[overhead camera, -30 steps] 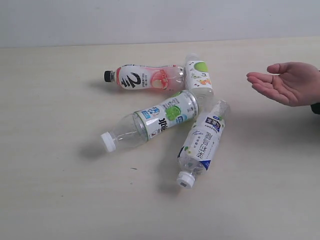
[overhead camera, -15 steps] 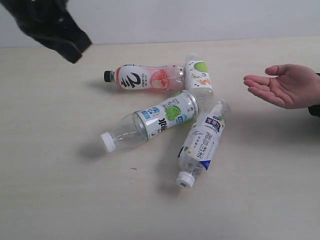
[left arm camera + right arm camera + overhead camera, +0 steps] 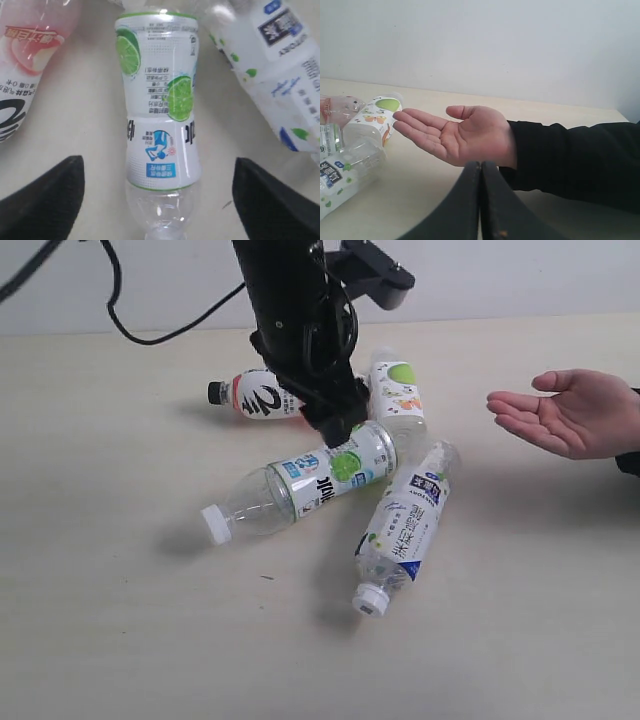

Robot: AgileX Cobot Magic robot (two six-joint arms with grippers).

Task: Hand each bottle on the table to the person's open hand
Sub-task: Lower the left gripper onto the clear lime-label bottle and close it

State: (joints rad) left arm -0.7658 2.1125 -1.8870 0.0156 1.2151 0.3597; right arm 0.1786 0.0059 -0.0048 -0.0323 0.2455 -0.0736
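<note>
Four bottles lie in a cluster on the table (image 3: 110, 620). The pink-red bottle (image 3: 262, 397) with a black cap lies at the back, the green-label bottle (image 3: 397, 390) beside it. The lime-label bottle (image 3: 300, 485) lies in the middle and the blue-label bottle (image 3: 405, 530) at the front right. My left gripper (image 3: 338, 430) hovers open just over the lime-label bottle (image 3: 160, 125), one finger (image 3: 55, 195) on each side, not touching. The person's open hand (image 3: 565, 415) waits palm up at the right. My right gripper (image 3: 481, 167) is shut and empty, well back from that hand (image 3: 460, 132).
A black cable (image 3: 150, 335) trails from the left arm over the back left of the table. A pale wall rises behind the table's far edge. The person's black sleeve (image 3: 570, 160) reaches in from the right.
My left arm has swung in from the upper left and come down over the lime-label bottle, with its jaws now wide open. The bottles and the hand have stayed put.
</note>
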